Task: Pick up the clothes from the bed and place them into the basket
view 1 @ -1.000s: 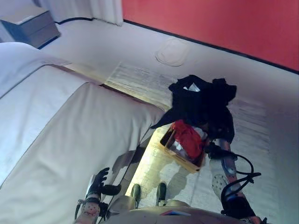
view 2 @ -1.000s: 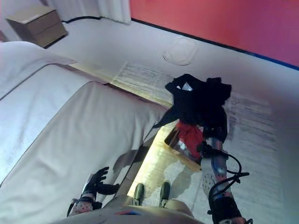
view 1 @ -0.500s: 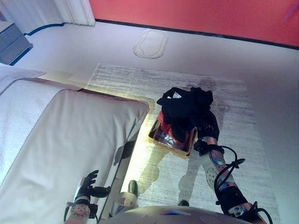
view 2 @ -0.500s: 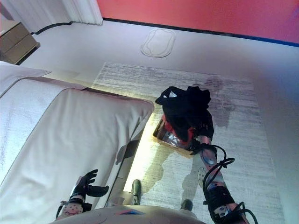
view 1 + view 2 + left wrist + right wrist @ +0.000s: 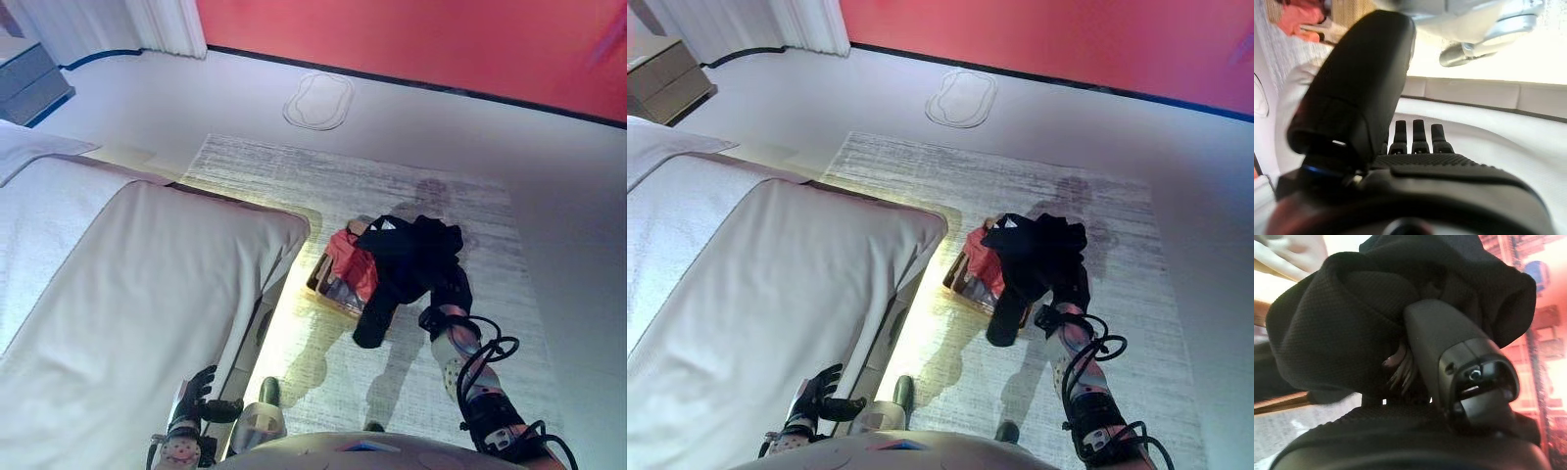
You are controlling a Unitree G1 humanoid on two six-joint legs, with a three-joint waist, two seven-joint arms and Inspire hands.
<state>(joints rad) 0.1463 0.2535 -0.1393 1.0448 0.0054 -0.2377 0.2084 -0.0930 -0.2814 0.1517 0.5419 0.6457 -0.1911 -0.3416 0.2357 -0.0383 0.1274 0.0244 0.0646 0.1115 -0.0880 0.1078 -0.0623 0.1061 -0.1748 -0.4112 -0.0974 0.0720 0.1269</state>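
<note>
My right hand (image 5: 1449, 362) is shut on a black garment (image 5: 407, 259), thumb and curled fingers pinching its folds. The garment hangs over the right side of a wooden basket (image 5: 328, 294) on the rug, one dark end drooping to the rug in front of the basket. Red clothing (image 5: 353, 262) lies in the basket. The white bed (image 5: 118, 284) is at the left. My left hand (image 5: 191, 401) is open and empty low at the bed's near edge, fingers straight in the left wrist view (image 5: 1415, 137).
A pale grey rug (image 5: 392, 196) covers the floor under the basket. A red wall (image 5: 441, 39) runs along the back, with a flat oval object (image 5: 318, 98) on the floor before it. A nightstand (image 5: 34, 78) and white curtains (image 5: 167, 24) stand at the far left.
The black garment has dropped lower, from above the basket to draped over its right side, uncovering the red clothing. My right hand moved down with it. The camera shifted.
</note>
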